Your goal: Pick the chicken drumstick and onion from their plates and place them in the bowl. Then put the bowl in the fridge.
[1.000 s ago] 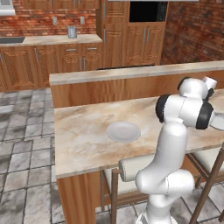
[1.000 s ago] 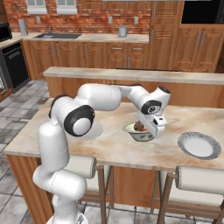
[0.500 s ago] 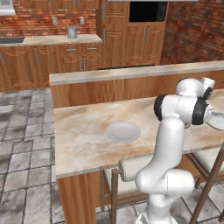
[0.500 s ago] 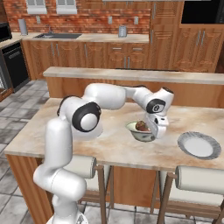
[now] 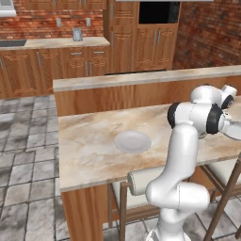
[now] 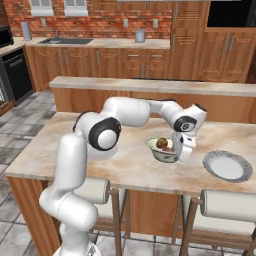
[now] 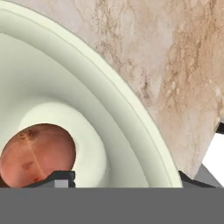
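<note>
My gripper [image 6: 178, 150] straddles the rim of the bowl [image 6: 161, 151], jaws open around it, one finger inside and one outside. From my hand the onion [image 7: 37, 154] sits in the bowl's bottom. The right base view adds one empty plate [image 6: 227, 165] beside it; the left base view shows the other plate [image 5: 133, 141].

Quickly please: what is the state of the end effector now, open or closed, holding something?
End effector: at the bowl rim, one finger inside, one outside; open, holding nothing.
</note>
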Robot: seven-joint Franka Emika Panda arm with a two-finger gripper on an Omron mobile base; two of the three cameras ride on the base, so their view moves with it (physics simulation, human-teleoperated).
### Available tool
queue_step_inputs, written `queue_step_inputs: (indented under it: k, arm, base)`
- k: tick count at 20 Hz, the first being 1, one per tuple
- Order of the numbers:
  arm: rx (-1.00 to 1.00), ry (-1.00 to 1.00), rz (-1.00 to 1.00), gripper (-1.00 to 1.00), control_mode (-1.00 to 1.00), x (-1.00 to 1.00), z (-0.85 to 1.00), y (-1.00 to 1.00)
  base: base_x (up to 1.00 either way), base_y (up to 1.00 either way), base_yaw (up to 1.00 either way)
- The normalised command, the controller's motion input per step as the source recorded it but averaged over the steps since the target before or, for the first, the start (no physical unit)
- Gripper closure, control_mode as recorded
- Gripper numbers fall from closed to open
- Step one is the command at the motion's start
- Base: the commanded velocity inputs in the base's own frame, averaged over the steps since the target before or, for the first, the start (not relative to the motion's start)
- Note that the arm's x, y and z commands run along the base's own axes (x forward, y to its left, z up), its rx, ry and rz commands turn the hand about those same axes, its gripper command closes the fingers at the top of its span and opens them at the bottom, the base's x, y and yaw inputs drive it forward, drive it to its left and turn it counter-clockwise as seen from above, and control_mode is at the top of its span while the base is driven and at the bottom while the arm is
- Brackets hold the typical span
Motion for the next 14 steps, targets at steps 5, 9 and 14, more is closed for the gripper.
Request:
queue_step_inputs:
  k: [5, 9, 14]
  arm:
    - [0.03, -0.05, -0.12, 1.0, -1.0, -0.01, -0.08, 0.12]
    - [0.0, -0.15, -0.07, 1.0, -1.0, -0.02, -0.07, 0.1]
    - [-0.03, -0.33, -0.04, 1.0, -1.0, -0.15, -0.02, 0.14]
  base:
    - [0.0, 0.0, 0.0]
    - [0.0, 0.0, 0.0]
    - [0.0, 0.0, 0.0]
